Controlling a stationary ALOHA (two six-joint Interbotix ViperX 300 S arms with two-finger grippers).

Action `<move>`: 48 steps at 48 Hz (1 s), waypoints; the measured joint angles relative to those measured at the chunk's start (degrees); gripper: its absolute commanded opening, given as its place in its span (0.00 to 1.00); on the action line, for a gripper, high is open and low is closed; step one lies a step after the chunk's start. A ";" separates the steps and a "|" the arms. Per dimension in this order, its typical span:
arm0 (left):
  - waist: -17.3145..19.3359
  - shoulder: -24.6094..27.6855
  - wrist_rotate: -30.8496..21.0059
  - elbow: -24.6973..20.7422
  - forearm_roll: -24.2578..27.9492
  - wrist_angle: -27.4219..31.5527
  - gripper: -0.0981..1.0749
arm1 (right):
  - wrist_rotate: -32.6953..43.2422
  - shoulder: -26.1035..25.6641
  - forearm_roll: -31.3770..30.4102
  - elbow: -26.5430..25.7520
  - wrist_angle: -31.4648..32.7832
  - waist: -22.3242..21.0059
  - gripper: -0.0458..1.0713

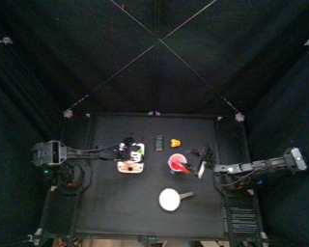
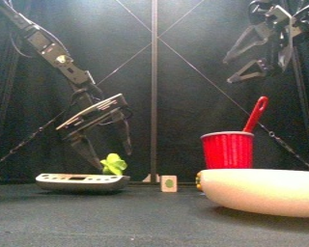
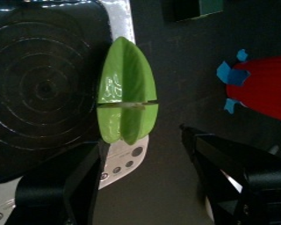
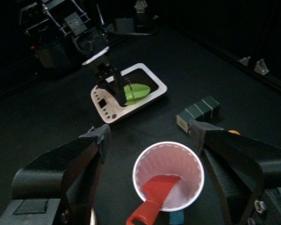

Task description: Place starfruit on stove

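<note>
- While the left pincer (image 3: pixel 143 180) hangs open above it, we see the starfruit (image 3: pixel 127 88) resting at the stove's (image 3: pixel 38 79) three-o'clock edge.
- We judge a careless brush could roll it onto the counter (image 1: pixel 144 198).
- Right pincer (image 4: pixel 149 145) open over the red cup (image 4: pixel 169 174).

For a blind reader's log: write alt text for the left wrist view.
A green starfruit lies on the white stove, beside its dark ringed burner. The left tool hangs open just above it, jaws apart and holding nothing. A red cup stands further off on the black table.
</note>
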 measured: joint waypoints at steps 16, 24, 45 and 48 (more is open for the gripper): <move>-0.09 0.09 0.00 0.00 0.00 -0.18 0.91 | -0.09 -0.09 -0.09 0.00 0.00 0.00 0.95; -0.26 0.09 0.09 0.09 0.00 -0.18 0.91 | -0.09 -0.09 0.00 0.09 0.00 0.00 0.95; -1.58 -0.26 0.44 1.41 0.00 0.00 0.91 | -0.09 -0.09 0.00 0.09 0.00 -0.09 0.95; -1.67 -0.79 0.44 1.93 0.00 0.00 0.91 | -0.09 -0.09 -0.09 0.00 0.00 -0.09 0.95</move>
